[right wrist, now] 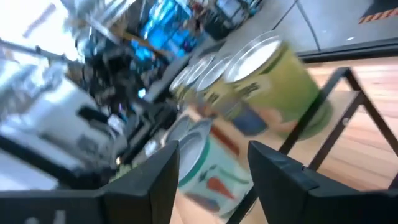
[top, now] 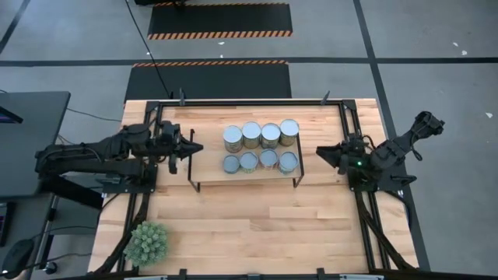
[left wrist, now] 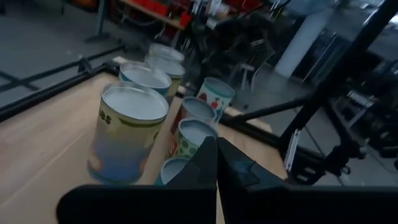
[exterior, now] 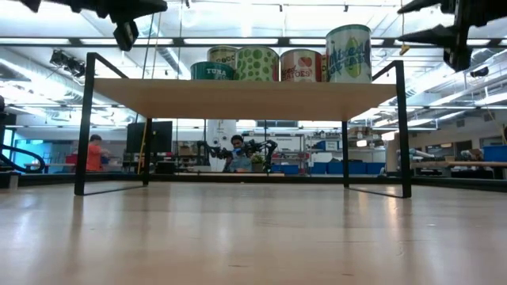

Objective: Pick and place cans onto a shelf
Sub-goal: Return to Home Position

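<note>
Eight cans, all upright on the shelf [top: 206, 173], long axes vertical, lids facing up. The four larger silver-topped cans [top: 270, 134] make one row and the four smaller bluish-topped cans [top: 268, 160] make the other, on the plant ball's [top: 147, 243] side. Both rows run along the board's length. The left gripper [top: 198, 148] hangs just off the shelf's left end, fingers pressed together, empty. The right gripper [top: 320, 152] hangs off the right end above the table [top: 257, 225], fingers apart, holding nothing.

Seen level across the tabletop [exterior: 253, 237], the shelf [exterior: 238, 96] board hides the bottoms of the cans [exterior: 257, 63]. Four stand in front, the rest sit behind them. Both arms [exterior: 127, 12] are cut off at twelve o'clock. The left gripper [left wrist: 216, 149] covers none of the cans.
</note>
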`<move>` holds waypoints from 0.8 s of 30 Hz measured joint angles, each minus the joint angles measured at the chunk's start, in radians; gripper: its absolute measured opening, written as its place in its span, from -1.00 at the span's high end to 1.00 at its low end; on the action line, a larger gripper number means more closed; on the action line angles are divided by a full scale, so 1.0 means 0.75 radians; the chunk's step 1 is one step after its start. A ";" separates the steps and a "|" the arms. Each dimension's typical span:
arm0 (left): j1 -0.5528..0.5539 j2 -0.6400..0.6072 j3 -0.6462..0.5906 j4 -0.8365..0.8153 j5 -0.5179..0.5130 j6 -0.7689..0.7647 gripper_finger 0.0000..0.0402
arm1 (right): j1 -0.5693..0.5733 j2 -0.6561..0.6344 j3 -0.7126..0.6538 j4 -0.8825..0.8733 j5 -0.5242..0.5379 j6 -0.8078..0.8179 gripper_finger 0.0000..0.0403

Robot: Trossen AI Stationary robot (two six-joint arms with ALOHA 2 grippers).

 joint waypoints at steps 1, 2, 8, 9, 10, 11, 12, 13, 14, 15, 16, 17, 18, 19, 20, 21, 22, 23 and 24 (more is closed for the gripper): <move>0.011 -0.025 -0.032 0.034 0.011 -0.002 0.98 | -0.007 -0.023 -0.024 0.023 0.020 0.012 0.03; 0.018 -0.049 -0.060 0.055 0.014 -0.004 0.98 | -0.015 -0.043 -0.048 0.051 0.041 0.022 0.05; 0.030 -0.199 -0.182 0.105 0.013 -0.003 0.99 | -0.055 -0.147 -0.202 0.240 0.150 0.040 0.18; 0.030 -0.224 -0.201 0.117 0.011 -0.017 0.99 | -0.059 -0.157 -0.233 0.274 0.155 0.049 0.20; 0.030 -0.249 -0.223 0.132 0.009 -0.033 0.99 | -0.065 -0.166 -0.266 0.320 0.159 0.060 0.22; 0.029 -0.277 -0.247 0.143 0.004 -0.043 0.99 | -0.069 -0.174 -0.302 0.373 0.166 0.067 0.25; 0.029 -0.304 -0.277 0.159 -0.003 -0.054 0.99 | -0.074 -0.180 -0.338 0.426 0.174 0.069 0.27; 0.029 -0.332 -0.306 0.179 -0.017 -0.068 0.99 | -0.078 -0.186 -0.378 0.487 0.180 0.068 0.29; 0.029 -0.362 -0.334 0.195 -0.038 -0.080 0.99 | -0.083 -0.194 -0.416 0.544 0.184 0.064 0.31; 0.029 -0.391 -0.360 0.207 -0.065 -0.096 0.99 | -0.088 -0.201 -0.450 0.594 0.184 0.060 0.33; 0.029 -0.420 -0.388 0.212 -0.093 -0.107 0.99 | -0.092 -0.210 -0.485 0.650 0.181 0.056 0.36; 0.029 -0.451 -0.414 0.210 -0.120 -0.131 0.99 | -0.093 -0.219 -0.521 0.694 0.178 0.055 0.38; 0.029 -0.478 -0.437 0.210 -0.139 -0.147 0.99 | -0.093 -0.224 -0.557 0.738 0.173 0.055 0.40; 0.030 -0.507 -0.455 0.211 -0.154 -0.158 0.99 | -0.093 -0.231 -0.577 0.757 0.167 0.045 0.42; 0.029 -0.537 -0.472 0.209 -0.166 -0.169 0.99 | -0.093 -0.235 -0.574 0.741 0.165 0.042 0.44; 0.029 -0.565 -0.485 0.201 -0.181 -0.175 0.99 | -0.093 -0.237 -0.572 0.731 0.166 0.028 0.47; 0.029 -0.592 -0.495 0.181 -0.199 -0.181 0.99 | -0.094 -0.237 -0.574 0.730 0.175 0.003 0.49; 0.029 -0.618 -0.499 0.134 -0.221 -0.190 0.99 | -0.097 -0.242 -0.577 0.727 0.189 -0.027 0.52; 0.029 -0.638 -0.499 0.088 -0.244 -0.195 0.99 | -0.102 -0.245 -0.576 0.728 0.199 -0.051 0.55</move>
